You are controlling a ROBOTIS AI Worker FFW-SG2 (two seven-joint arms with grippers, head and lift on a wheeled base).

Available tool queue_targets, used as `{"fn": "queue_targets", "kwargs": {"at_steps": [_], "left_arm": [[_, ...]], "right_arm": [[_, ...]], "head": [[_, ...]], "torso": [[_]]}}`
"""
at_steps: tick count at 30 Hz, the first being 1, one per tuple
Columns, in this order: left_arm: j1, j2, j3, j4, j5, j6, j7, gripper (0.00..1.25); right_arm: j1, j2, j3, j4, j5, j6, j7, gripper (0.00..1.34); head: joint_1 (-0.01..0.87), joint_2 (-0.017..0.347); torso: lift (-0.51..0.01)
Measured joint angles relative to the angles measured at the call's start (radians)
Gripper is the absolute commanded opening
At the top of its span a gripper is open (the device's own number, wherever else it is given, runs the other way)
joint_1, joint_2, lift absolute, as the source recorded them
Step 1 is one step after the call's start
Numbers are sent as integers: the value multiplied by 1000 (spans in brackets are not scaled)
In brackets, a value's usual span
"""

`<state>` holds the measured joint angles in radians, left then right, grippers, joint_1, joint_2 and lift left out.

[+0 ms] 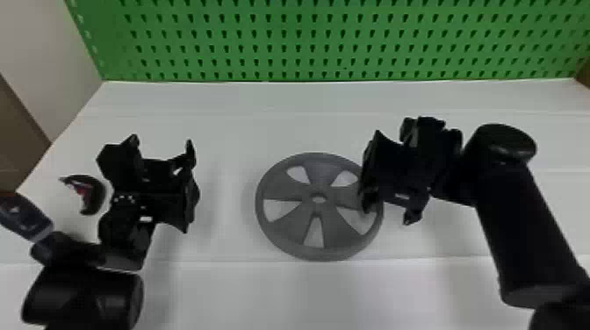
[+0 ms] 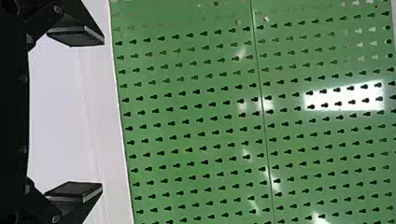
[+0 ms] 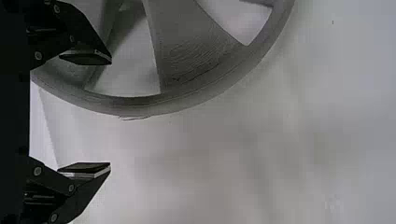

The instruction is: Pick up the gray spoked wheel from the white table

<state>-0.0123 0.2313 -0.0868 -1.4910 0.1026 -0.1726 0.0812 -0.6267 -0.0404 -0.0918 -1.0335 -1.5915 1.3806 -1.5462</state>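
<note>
My black two-fingered right claw [image 3: 110,113], spread open, may shove the gray spoked wheel [image 1: 336,228] if lowered askew.

The gray spoked wheel [image 1: 314,241] looks like matt plastic (faintly grained on one spoke [image 3: 187,51]).

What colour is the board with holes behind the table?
The board is green, with rows of dark holes, seen best in the left wrist view.
</note>
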Motion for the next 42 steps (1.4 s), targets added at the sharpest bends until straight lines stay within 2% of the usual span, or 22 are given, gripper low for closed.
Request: {"fn": "queue_targets", "kwargs": {"at_steps": [7, 24, 32, 42], "left_arm": [[-4, 3, -4, 0, 2, 1, 2, 1071], [-12, 5, -12, 0, 2, 4, 6, 1071], [-14, 5, -16, 1, 3, 5, 9, 1071], [-17, 5, -19, 1, 3, 5, 9, 1071]], "right_arm": [[2, -1, 0, 5, 7, -11, 0, 884], [10, 24, 39, 10, 36, -82, 1, 884], [24, 31, 29, 15, 37, -106, 4, 884], [34, 36, 16, 3, 78, -124, 66, 881]], "head": [[806, 44], [806, 44], [806, 44], [806, 44]], "torso": [[-98], [-98], [-98], [-98]]}}
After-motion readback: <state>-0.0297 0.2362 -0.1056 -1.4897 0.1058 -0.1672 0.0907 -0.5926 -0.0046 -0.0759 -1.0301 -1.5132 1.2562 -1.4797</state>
